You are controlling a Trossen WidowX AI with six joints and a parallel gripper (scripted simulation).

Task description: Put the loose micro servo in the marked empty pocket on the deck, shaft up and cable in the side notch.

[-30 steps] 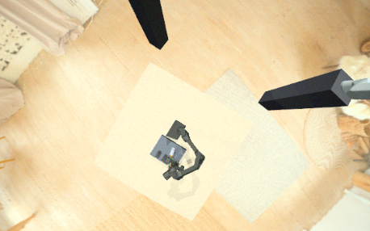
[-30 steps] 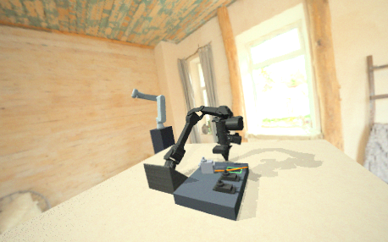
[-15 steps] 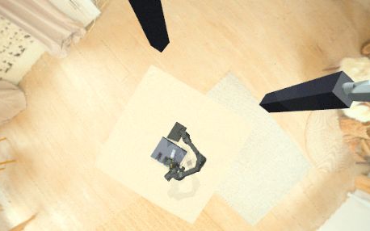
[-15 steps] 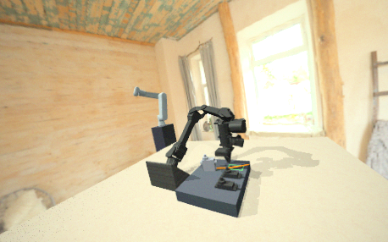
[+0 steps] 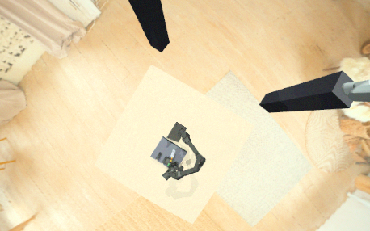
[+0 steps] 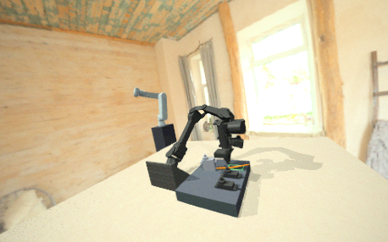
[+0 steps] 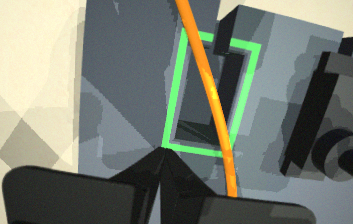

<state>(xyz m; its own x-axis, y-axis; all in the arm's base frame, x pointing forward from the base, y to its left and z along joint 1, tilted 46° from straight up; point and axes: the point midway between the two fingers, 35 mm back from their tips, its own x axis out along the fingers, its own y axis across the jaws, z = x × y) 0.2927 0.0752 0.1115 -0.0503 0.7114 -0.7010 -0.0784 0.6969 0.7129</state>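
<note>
The loose micro servo is the pale grey block on the deck; it is out of the wrist view. Its orange cable runs across the pocket, over its green outline. The pocket shows a dark, empty recess with a side notch at its far end. My gripper is shut with nothing between its fingers. In the wrist view its tips are at the outline's near left corner, left of the cable. Their exact height above the deck cannot be told.
Two dark servos sit in the deck beside the pocket; the nearer one stands to its right in the wrist view, with its shaft raised. The arm's dark base block adjoins the deck.
</note>
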